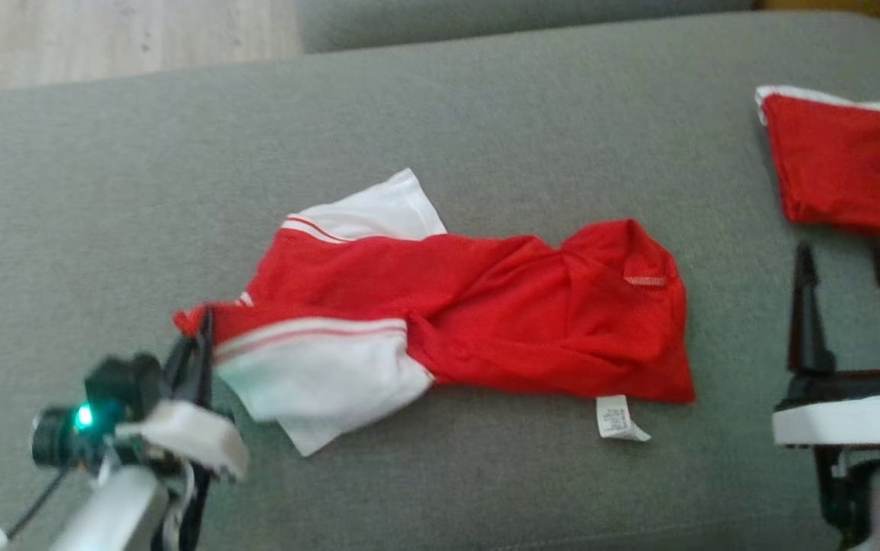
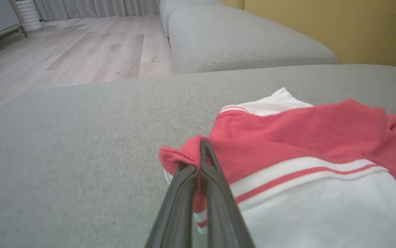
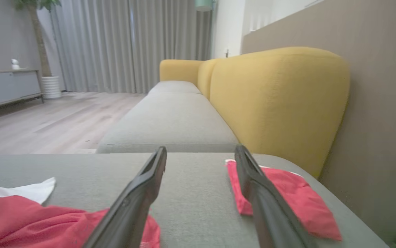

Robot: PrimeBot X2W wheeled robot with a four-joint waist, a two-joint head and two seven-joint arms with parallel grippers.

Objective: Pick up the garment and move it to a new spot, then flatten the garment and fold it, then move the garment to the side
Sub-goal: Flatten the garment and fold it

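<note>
Grey sofa cushion (image 1: 88,199) has loads of bare room left of and beyond the red-and-white garment (image 1: 501,306), which lies crumpled mid-cushion. Another red piece (image 1: 845,176) sits near the right edge. Left gripper (image 1: 201,317) is low, pinched on the garment's left corner. Right gripper (image 1: 842,256) hovers spread wide, holding nothing.
</note>
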